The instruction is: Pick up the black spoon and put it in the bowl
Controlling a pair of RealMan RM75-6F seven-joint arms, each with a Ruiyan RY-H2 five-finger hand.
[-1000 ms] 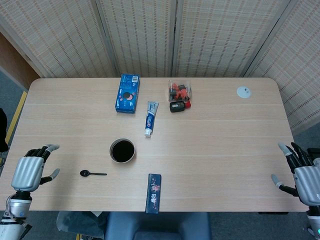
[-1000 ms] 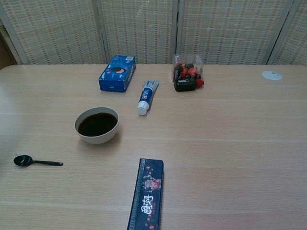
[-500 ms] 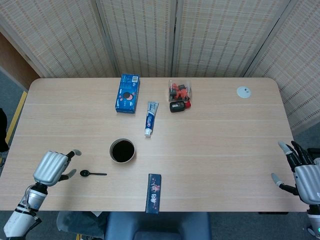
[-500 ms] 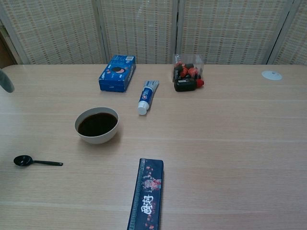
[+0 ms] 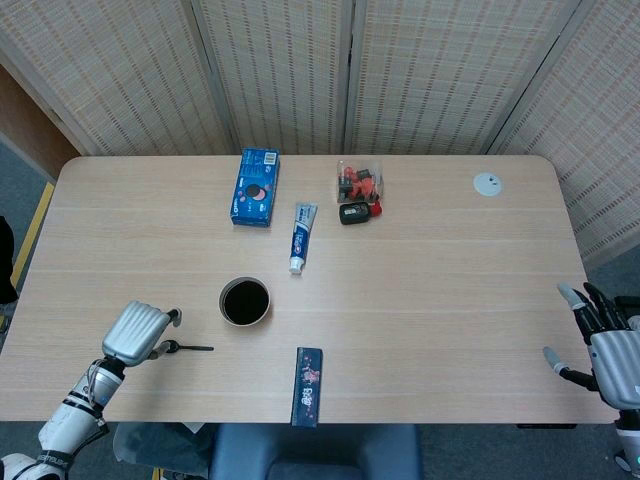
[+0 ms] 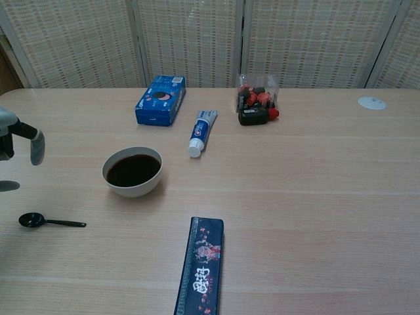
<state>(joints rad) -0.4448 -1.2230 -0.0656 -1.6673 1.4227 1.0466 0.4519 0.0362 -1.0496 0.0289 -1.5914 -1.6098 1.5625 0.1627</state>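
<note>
The black spoon lies flat on the table, near-left of the bowl and apart from it, so nothing is done yet: we have the grasp, lift and drop all ahead. Our left hand hangs right above the spoon's scoop end, fingers loosely curled and holding nothing. Our right hand waits spread at the table's right edge.

spoon left of bowl, hand above spoon
</note>
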